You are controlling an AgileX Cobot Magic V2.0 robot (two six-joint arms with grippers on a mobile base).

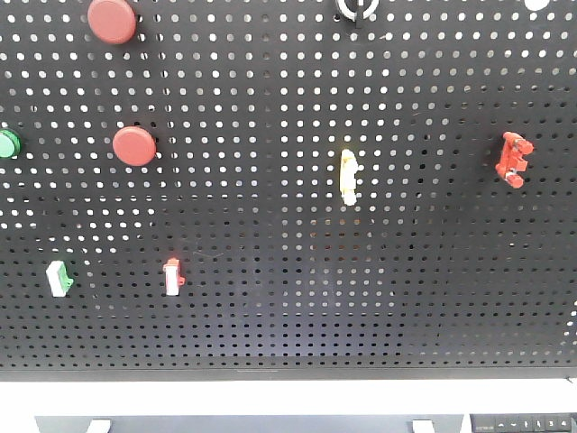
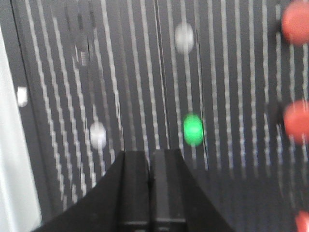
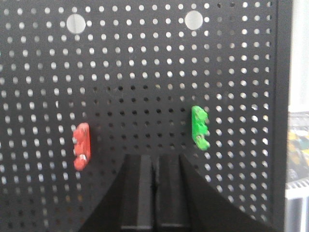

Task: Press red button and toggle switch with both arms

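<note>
Two round red buttons [image 1: 135, 145] [image 1: 112, 20] sit on the black pegboard [image 1: 288, 298] at upper left. A red toggle switch [image 1: 515, 159] is at the right and a yellow one [image 1: 348, 175] in the middle. Neither gripper shows in the front view. In the blurred left wrist view my left gripper [image 2: 150, 154] is shut and empty. It faces the board below a green button [image 2: 193, 129], with red buttons [image 2: 297, 121] [image 2: 295, 23] off to the right. My right gripper [image 3: 154, 159] is shut and empty, facing the board between the red switch [image 3: 81, 145] and a green switch [image 3: 200, 127].
A green button [image 1: 7, 142] sits at the board's left edge. A green-and-white switch [image 1: 59, 278] and a red-and-white switch [image 1: 172, 276] are at lower left. A black knob [image 1: 357, 9] is at the top. White round caps [image 3: 76, 23] [image 3: 193, 20] sit above the right gripper.
</note>
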